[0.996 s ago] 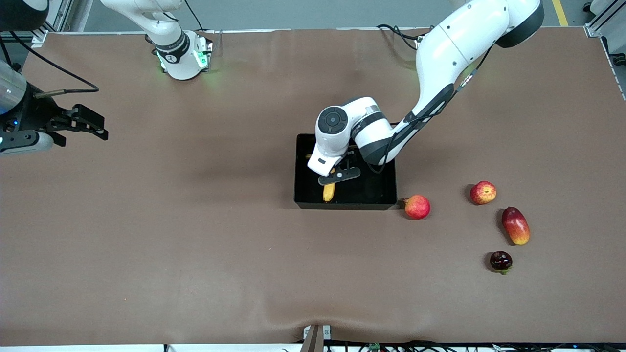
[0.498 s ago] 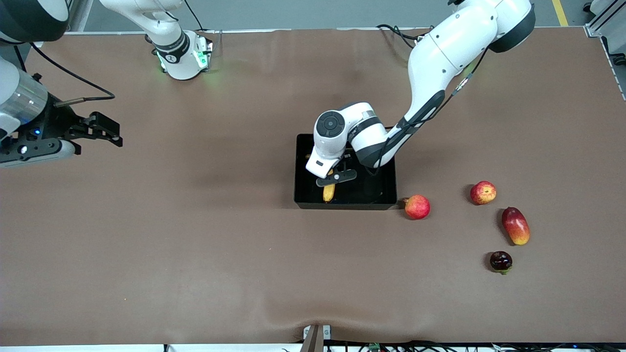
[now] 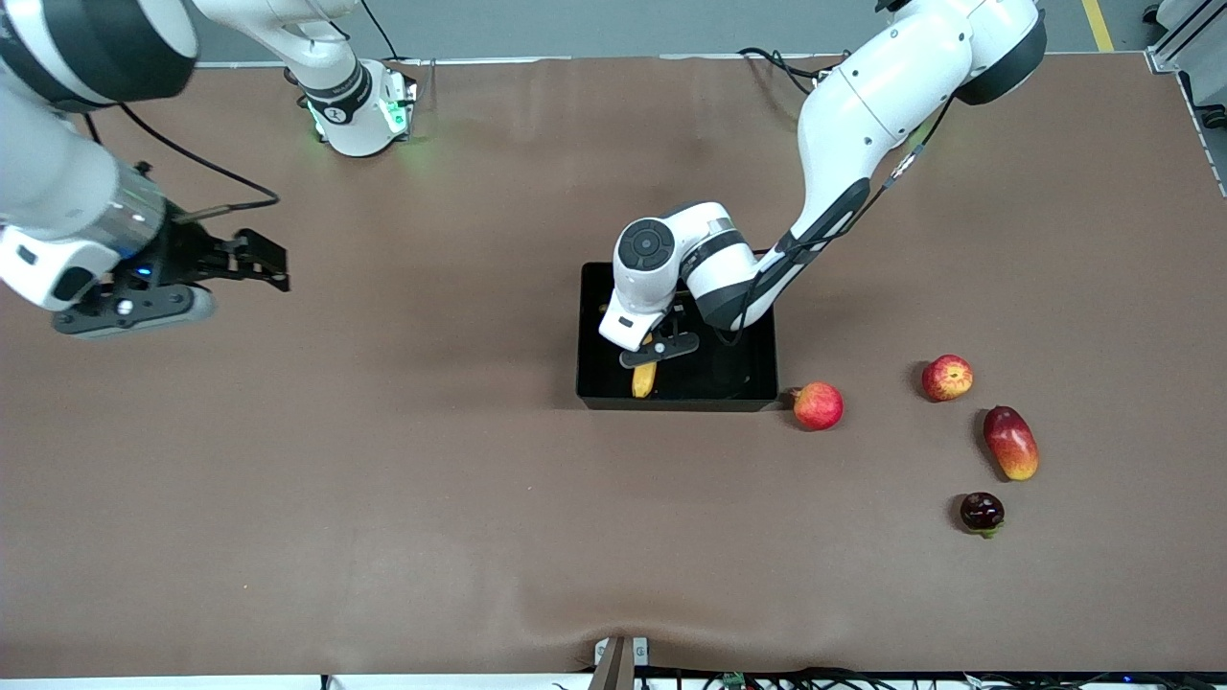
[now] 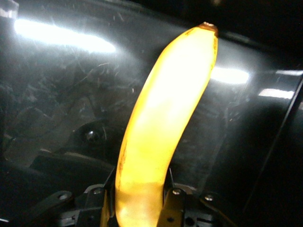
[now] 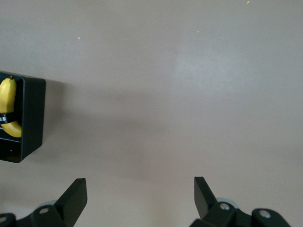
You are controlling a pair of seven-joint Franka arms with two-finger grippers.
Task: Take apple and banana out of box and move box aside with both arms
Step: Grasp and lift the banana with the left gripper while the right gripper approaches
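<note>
The black box (image 3: 587, 331) sits mid-table. My left gripper (image 3: 659, 347) is down inside it, shut on the yellow banana (image 3: 644, 379). In the left wrist view the fingers (image 4: 173, 201) hug both sides of the banana (image 4: 165, 123), close over the glossy box floor (image 4: 57, 99). The red apple with yellow streaks (image 3: 947, 377) lies on the table toward the left arm's end. My right gripper (image 3: 271, 264) is open and empty over bare table toward the right arm's end. Its wrist view (image 5: 139, 189) shows the box (image 5: 29, 118) and the banana (image 5: 6, 97) apart from it.
A pinkish-red round fruit with a nub (image 3: 818, 405) lies beside the box's corner. A red-yellow mango (image 3: 1010, 442) and a small dark red fruit (image 3: 982, 512) lie nearer the camera than the apple. The brown cloth (image 3: 383, 460) covers the table.
My right gripper has moved from the table's end toward the box, still open. My left gripper has shifted only slightly inside the box with the banana.
</note>
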